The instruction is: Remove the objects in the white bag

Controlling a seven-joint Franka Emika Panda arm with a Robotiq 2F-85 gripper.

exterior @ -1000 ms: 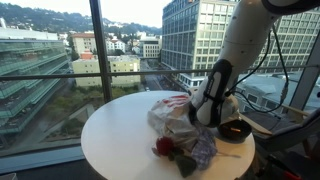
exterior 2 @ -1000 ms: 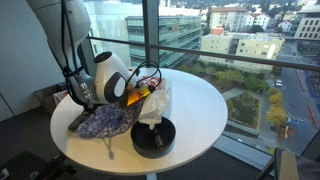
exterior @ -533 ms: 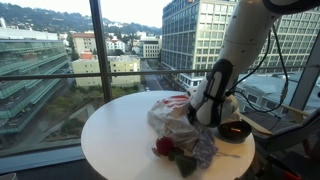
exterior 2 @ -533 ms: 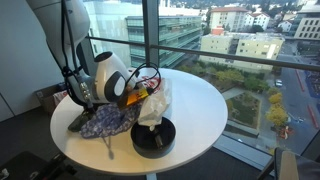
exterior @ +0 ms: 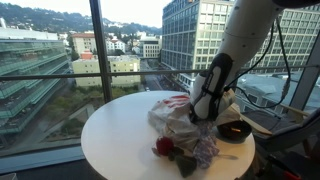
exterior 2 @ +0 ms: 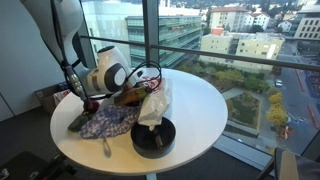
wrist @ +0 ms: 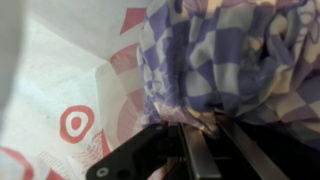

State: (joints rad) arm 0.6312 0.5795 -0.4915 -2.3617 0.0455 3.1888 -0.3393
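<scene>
Pinching the purple-and-white cloth (wrist: 235, 60), the claw (wrist: 198, 132) has closed and lowered slightly.

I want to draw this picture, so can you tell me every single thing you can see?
table: one, white, round, beside the window.
white bag: one, white with red marks, crumpled on the table.
cloth: one, purple-and-white checks, on the table next to the bag.
red item: one, red, beside the cloth.
dark grey item: one, dark grey, near the table's edge.
bowl: one, black with orange contents, on the table.
arm: one, white, above the bag.
gripper: one, black, closed on a cloth fold.
</scene>
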